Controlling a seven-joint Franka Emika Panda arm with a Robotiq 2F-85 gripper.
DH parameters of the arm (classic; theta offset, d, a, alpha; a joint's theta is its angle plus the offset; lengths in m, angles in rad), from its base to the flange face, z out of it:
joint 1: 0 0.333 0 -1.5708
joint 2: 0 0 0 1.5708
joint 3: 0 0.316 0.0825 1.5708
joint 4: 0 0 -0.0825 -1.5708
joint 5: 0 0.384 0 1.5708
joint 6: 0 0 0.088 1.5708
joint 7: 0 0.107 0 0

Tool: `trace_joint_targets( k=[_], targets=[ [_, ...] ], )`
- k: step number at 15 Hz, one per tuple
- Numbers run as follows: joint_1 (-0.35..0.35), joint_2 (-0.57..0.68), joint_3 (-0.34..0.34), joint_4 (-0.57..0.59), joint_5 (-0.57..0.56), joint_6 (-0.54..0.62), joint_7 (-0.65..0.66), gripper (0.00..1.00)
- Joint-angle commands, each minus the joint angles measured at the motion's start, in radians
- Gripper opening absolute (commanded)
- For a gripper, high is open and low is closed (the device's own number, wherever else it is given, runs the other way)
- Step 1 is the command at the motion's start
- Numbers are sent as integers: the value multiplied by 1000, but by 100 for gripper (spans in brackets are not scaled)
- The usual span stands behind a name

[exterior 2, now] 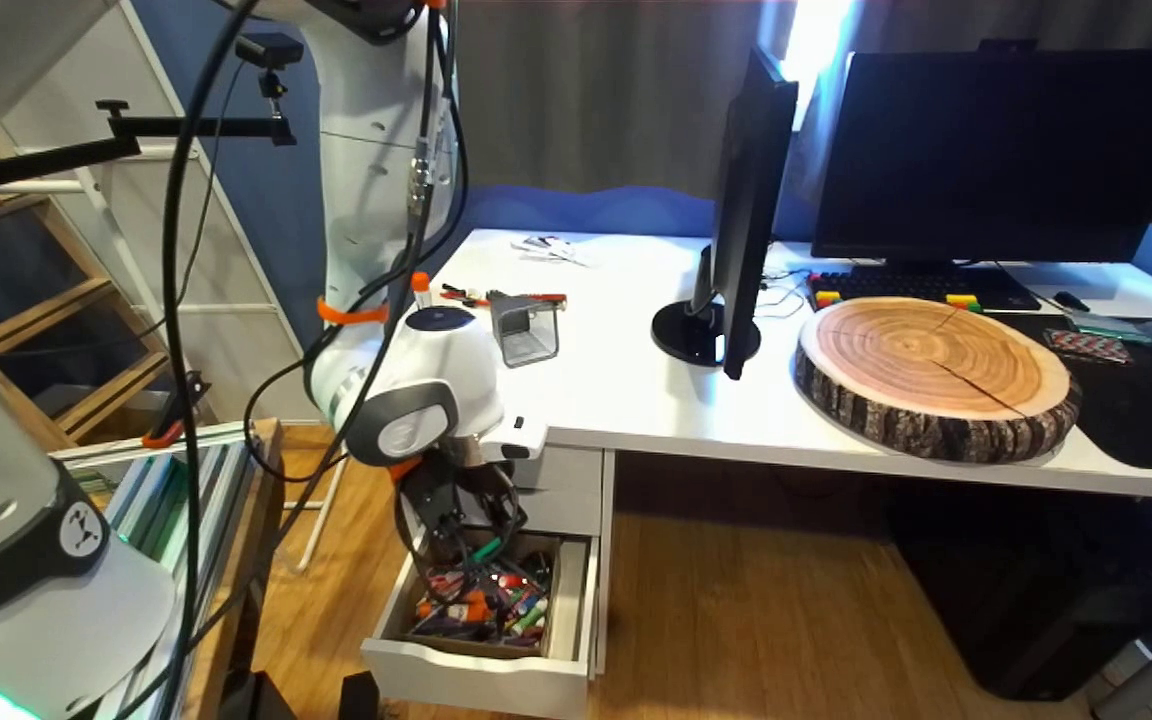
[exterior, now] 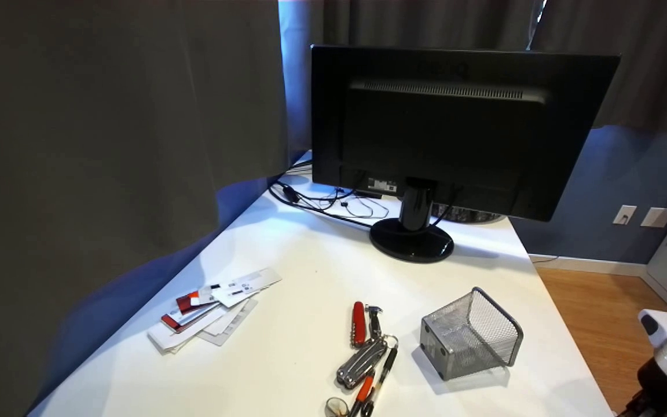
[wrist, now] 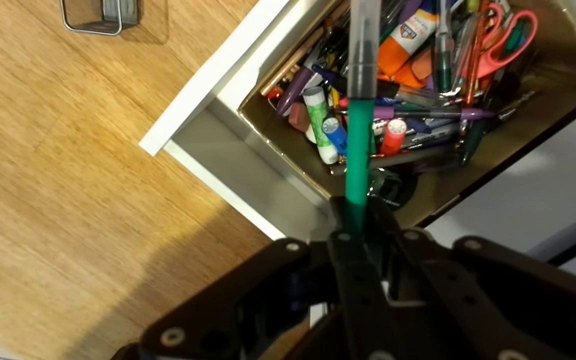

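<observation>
Green pen [wrist: 359, 150] is clamped in the jaws above the open drawer [exterior 2: 481, 678]; firm grip and rim clearance seem advisable.

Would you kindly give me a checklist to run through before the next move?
1. Grip of the tool on the green pen: ok, closed on its green part.
2. Green pen clear of the contents of the brown box: cannot tell from these views.
3. Drawer open: ok, pulled out below the tool.
4. Mesh cup upright: not ok, lying on its side on the desk.
5. Black pen apart from the cup: ok, a gap shows.
</observation>
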Motion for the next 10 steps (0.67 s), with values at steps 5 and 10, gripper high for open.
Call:
trace_joint_targets(
  k=[5,10],
  targets=[
    [15,-17,-16,-14,16,-4,-15,3],
    [101,-133,-101,-96,31,-8,-57,3]
  ],
)
